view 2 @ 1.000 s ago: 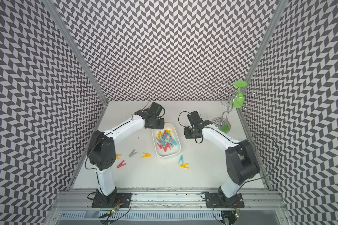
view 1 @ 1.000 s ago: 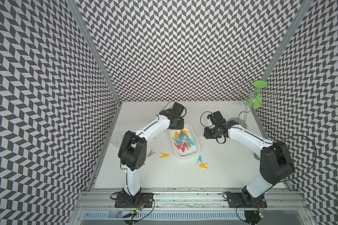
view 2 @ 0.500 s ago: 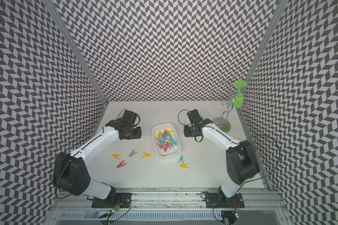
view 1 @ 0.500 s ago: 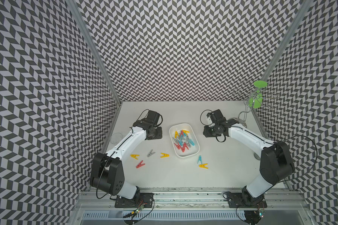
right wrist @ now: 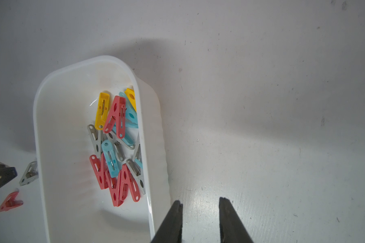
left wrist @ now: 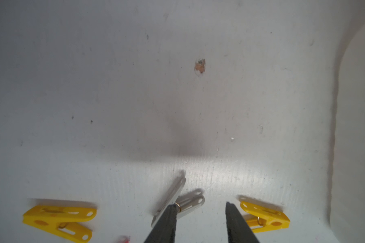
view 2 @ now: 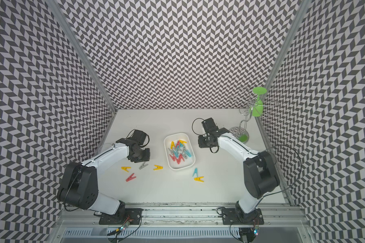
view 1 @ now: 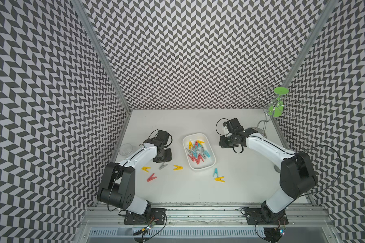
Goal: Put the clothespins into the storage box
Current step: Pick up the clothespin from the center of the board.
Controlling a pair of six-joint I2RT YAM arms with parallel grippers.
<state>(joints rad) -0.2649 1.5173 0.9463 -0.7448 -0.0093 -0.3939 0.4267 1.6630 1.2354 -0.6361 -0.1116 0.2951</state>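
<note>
- The left fingers (left wrist: pixel 167 225), apart and empty, hover over the grey clothespin (left wrist: pixel 182 201) on the worktop (view 1: pixel 177 124), left of the storage box (view 1: pixel 188 140). Centre it between them before closing, clear of the yellow clothespin (left wrist: pixel 263 216).
- The right fingers (right wrist: pixel 173 221), apart and empty, hang right of the box.

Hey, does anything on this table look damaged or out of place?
Yes. The table has a small brown chipped spot, seen in the left wrist view. Also, six clothespins lie loose on it, outside the storage box.
</note>
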